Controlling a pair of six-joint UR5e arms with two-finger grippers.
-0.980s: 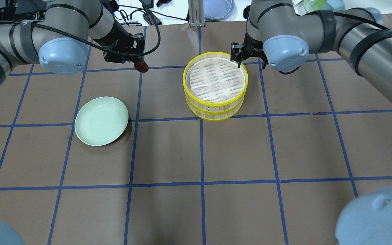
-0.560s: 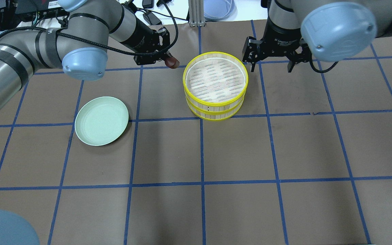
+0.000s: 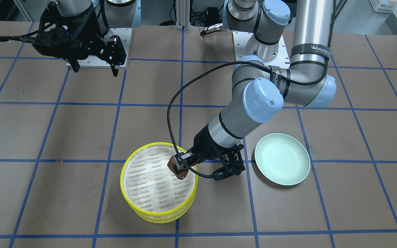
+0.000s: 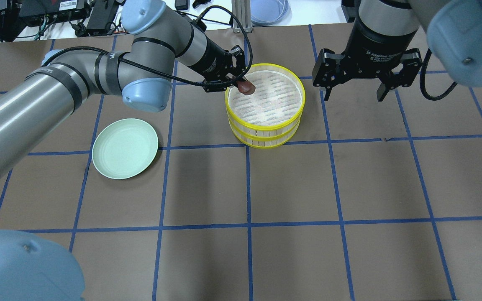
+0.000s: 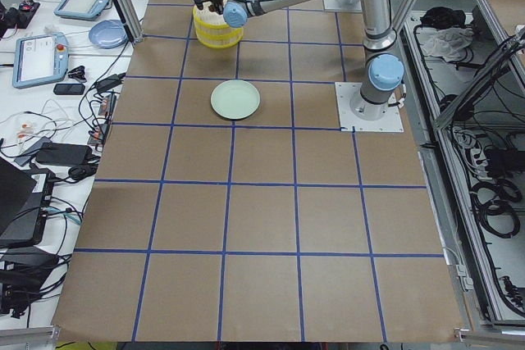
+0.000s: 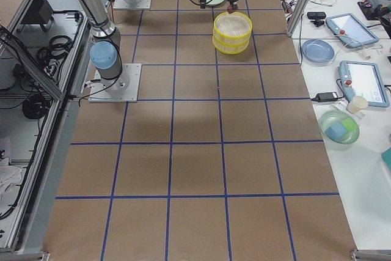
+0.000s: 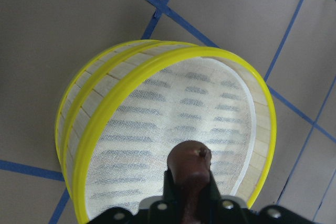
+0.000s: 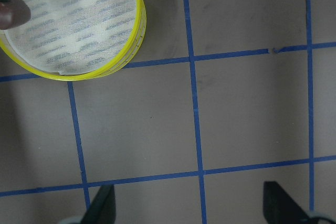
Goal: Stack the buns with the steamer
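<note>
Reddish-brown and glossy, the bun (image 7: 188,162) is clenched in the left jaws. It hangs just inside the rim of the steamer (image 4: 272,102), over the top tray's slatted floor, probably so it can drop in cleanly. Both trays stand stacked on the surface (image 4: 291,188). The right jaws are released and raised beside the stack, clear of the path. No white bun shows. A green plate (image 4: 124,148) lies well apart.

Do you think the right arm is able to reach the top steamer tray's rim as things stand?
Probably yes: the right gripper hangs open, raised near the steamer, nothing between them; the left gripper, holding the brown bun, occupies the opposite rim.
</note>
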